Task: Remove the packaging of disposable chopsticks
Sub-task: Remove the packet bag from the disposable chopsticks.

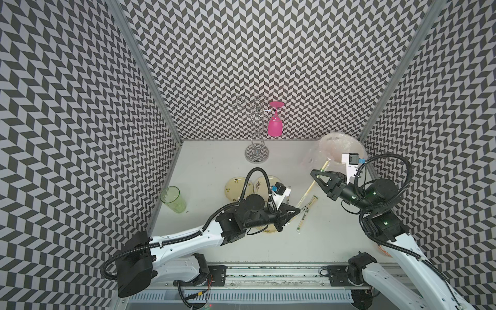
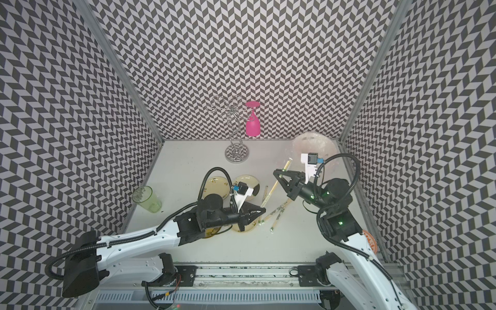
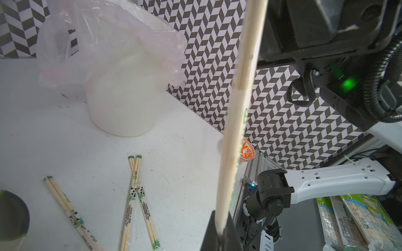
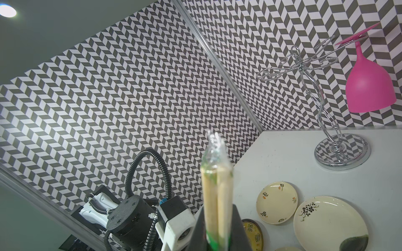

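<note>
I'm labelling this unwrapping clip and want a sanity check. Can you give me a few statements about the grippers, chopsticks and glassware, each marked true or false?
1. The left gripper and the right gripper are both shut on one wrapped pair of chopsticks. True.
2. The pink glass stands upright on the table. False: it hangs upside down from the wire rack.
3. Three more wrapped pairs lie on the table. True.
4. The green cup sits inside the white bin. False: it stands on the table on the left arm's side, far from the bin.
</note>
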{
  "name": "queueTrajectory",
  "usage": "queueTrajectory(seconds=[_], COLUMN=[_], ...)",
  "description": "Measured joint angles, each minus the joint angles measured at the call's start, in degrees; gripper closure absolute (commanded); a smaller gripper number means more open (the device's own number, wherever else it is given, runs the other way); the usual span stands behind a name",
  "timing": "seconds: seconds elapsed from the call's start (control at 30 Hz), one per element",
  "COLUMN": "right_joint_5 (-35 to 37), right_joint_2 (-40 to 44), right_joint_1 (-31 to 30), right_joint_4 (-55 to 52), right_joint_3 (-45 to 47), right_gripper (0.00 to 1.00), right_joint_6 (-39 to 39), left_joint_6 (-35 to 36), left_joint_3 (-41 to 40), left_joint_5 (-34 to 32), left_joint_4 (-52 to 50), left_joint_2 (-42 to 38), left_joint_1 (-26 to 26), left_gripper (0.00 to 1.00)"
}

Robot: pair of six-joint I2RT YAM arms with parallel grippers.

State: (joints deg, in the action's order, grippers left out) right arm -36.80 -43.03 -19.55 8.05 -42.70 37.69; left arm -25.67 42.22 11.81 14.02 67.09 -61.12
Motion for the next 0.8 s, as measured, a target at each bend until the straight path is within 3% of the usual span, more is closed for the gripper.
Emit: queueTrajectory(seconds=[0.17,0.33,0.63,0.8], right_joint_5=[0.83,8.63,16.28,23.41], right_joint_2=[1.49,5.35,9.40,8.87], right_joint_1=[-4.31,-11.78,-19.12,-26.32], right_joint_4=[0.35,2.38,5.20,6.45], right_joint_3=[0.20,4.09,10.82,11.80], right_gripper=[1.00,1.00,1.00,1.00], right_joint_6=[-4.50,-14.05,-26.16,-32.63], left_joint_6=[-5.42,-11.50,-15.21,-16.24], left_joint_3=[-0.57,-0.59,2.95,4.76], left_joint_5=[-2.23,-0.61,1.11,1.70], left_joint_4=[-1.68,-2.29,-8.33,-11.58], left_joint_2=[-1.57,-2.73,1.18,1.70], left_joint_1=[3.54,8.22,9.94,10.38], left_gripper=[1.00,1.00,1.00,1.00])
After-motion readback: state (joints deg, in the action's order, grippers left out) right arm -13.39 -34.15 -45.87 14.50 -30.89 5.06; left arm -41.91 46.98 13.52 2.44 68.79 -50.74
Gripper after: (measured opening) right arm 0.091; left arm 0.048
